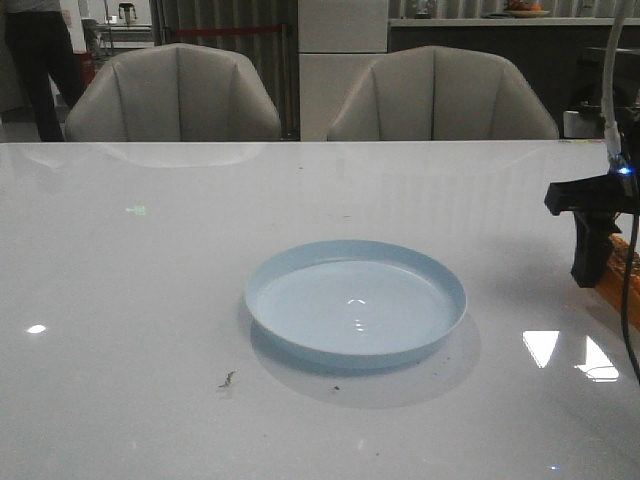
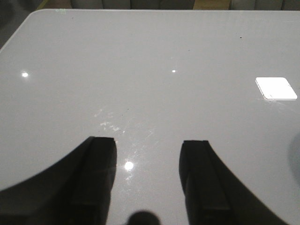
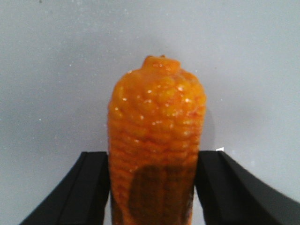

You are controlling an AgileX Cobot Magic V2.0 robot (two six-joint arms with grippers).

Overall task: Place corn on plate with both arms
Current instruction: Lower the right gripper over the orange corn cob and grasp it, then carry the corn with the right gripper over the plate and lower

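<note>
The pale blue plate (image 1: 356, 300) sits mid-table and holds nothing. The orange corn (image 3: 157, 117) lies between the fingers of my right gripper (image 3: 152, 157), whose jaws are still open around it. In the front view the right gripper (image 1: 592, 255) is low over the table at the far right, well right of the plate, and a bit of the corn (image 1: 612, 275) shows behind it. My left gripper (image 2: 149, 143) is open and empty over bare white table; it does not show in the front view.
Two beige chairs (image 1: 175, 95) stand behind the table's far edge. A cable (image 1: 630, 300) hangs down by the right arm. Small dark specks (image 1: 227, 379) lie in front of the plate.
</note>
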